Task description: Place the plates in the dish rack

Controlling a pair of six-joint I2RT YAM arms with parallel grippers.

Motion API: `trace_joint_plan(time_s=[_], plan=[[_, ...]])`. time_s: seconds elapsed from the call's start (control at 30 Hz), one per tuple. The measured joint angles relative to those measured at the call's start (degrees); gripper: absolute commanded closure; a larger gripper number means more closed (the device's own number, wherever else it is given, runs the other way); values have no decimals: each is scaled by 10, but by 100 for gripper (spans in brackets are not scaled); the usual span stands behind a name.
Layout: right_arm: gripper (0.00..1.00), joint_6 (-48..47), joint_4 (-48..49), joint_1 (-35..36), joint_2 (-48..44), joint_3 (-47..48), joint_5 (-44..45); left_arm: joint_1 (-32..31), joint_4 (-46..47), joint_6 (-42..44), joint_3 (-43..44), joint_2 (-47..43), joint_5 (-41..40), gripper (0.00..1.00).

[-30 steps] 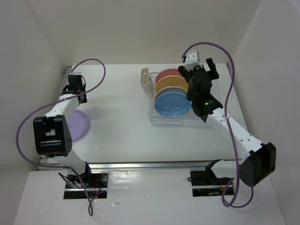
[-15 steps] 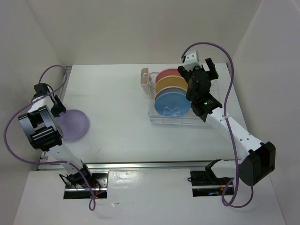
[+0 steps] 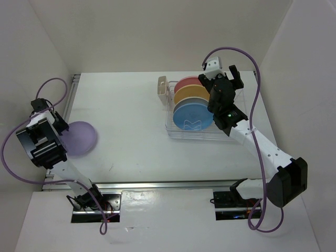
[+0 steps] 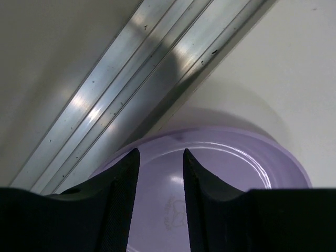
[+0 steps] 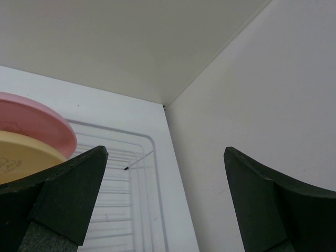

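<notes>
Tool, left (image 4: pixel 157 157): jaws part-open, nothing gripped, over lavender plate (image 3: pixel 81 139).
Lavender plate: flat on tabletop (image 3: pixel 136 131), left edge.
Tool, right (image 5: pixel 164 152): jaws wide, empty, above dish rack (image 3: pixel 176 131).
Dish rack: pink plate (image 3: pixel 188 83), orange-yellow plate (image 3: pixel 189 94), grey plate, blue plate (image 3: pixel 191 118) upright.

The lone plate (image 4: pixel 226 173) is laid flat on the table (image 3: pixel 131 131), below and ahead of the left gripper (image 4: pixel 160 153). Its far rim is seen between the jaws, and a rail (image 4: pixel 131 73) is run just beyond it. Below the right gripper (image 5: pixel 164 152) the dish rack (image 5: pixel 139 181) is set. In it, 4 plates (image 3: pixel 191 94) are stood on edge, 1 behind another, left of those jaws. A cutlery holder (image 3: pixel 162 87) is fixed at the rack's far end.
</notes>
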Motion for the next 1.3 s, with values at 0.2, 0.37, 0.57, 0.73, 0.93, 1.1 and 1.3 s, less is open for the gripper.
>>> trace_joint_plan(time_s=[0.2,0.37,0.57,0.73,0.93,1.1,1.3], plan=[[0,0,0,0,0,0,0,-2,-9,-9,26,43,3,64],[0,0,0,0,0,0,0,-37,-9,-13,32,48,3,64],[0,0,0,0,0,0,0,-155,0,-14,94,94,13,64],[0,0,-1,0,0,0,0,-244,-4,-25,189,160,23,64],[0,0,-1,-1,0,0,1,-325,-24,-51,356,265,43,64],[0,0,-2,-4,0,0,5,-380,-44,-63,456,322,52,64],[0,1,-2,-10,0,0,5,-398,-65,-60,417,292,55,63]])
